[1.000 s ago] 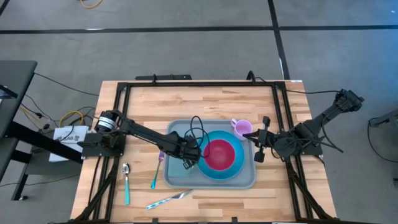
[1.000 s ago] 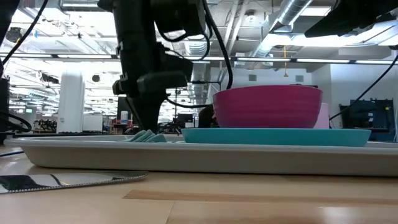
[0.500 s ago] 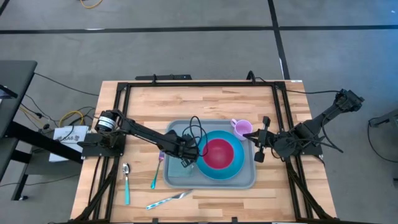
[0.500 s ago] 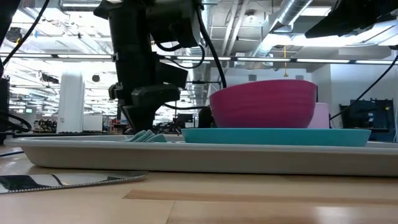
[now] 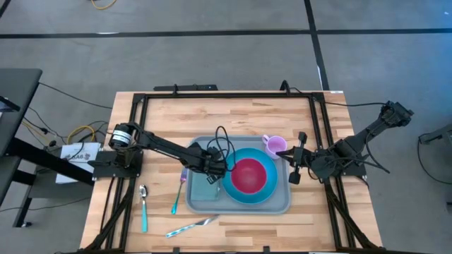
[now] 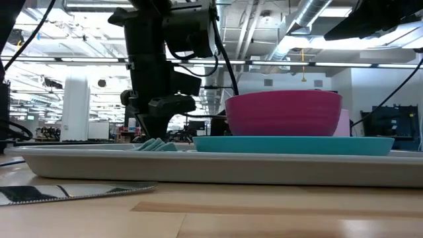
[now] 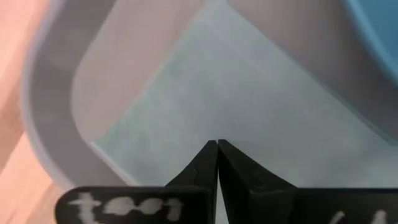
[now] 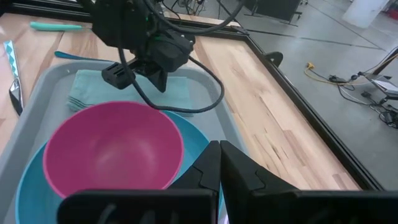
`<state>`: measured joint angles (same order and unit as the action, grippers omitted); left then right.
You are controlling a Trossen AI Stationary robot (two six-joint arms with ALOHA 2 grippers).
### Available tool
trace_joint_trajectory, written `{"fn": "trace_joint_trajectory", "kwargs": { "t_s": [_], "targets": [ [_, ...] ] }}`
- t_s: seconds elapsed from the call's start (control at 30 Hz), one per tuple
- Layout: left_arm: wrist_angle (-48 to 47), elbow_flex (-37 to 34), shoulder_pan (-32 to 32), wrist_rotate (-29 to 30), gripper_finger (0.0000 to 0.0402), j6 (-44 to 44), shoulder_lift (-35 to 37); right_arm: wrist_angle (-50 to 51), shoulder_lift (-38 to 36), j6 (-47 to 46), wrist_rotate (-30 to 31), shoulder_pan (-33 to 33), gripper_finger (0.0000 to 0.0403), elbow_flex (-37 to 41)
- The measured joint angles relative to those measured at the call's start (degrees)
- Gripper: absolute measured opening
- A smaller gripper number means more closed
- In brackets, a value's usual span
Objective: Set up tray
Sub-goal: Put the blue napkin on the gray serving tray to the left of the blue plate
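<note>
Grey-blue, rounded, raised-rim tray (image 5: pixel 281 206)

no legible text, white wrist marking unreadable

Wooden tabletop (image 5: pixel 233 116) carries the tray (image 5: pixel 199 204) under the left jaws. Purple fork (image 5: pixel 179 185), spoon (image 5: pixel 143 206) and knife (image 5: pixel 189 227) lie outside the tray, left of those jaws.
</note>
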<state>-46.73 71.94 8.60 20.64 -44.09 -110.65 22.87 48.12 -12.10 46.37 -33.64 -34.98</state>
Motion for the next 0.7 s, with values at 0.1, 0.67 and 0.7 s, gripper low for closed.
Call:
{"fn": "trace_joint_trajectory", "kwargs": {
  "t_s": [0.1, 0.67, 0.7],
  "targets": [
    [0.4, 0.0, -0.2, -1.2, 0.0000, -0.2, 0.0, 0.0, 0.0, 0.0, 0.0, 0.0, 0.0000, 0.0],
    [3.8, 0.0, -1.2, -4.4, 0.0000, 5.3, 0.0, 0.0, 0.0, 0.0, 0.0, 0.0, 0.0000, 0.0],
    [3.8, 0.0, -1.6, -5.1, 0.0000, 5.7, 0.0, 0.0, 0.0, 0.0, 0.0, 0.0, 0.0000, 0.0]
  ]
}}
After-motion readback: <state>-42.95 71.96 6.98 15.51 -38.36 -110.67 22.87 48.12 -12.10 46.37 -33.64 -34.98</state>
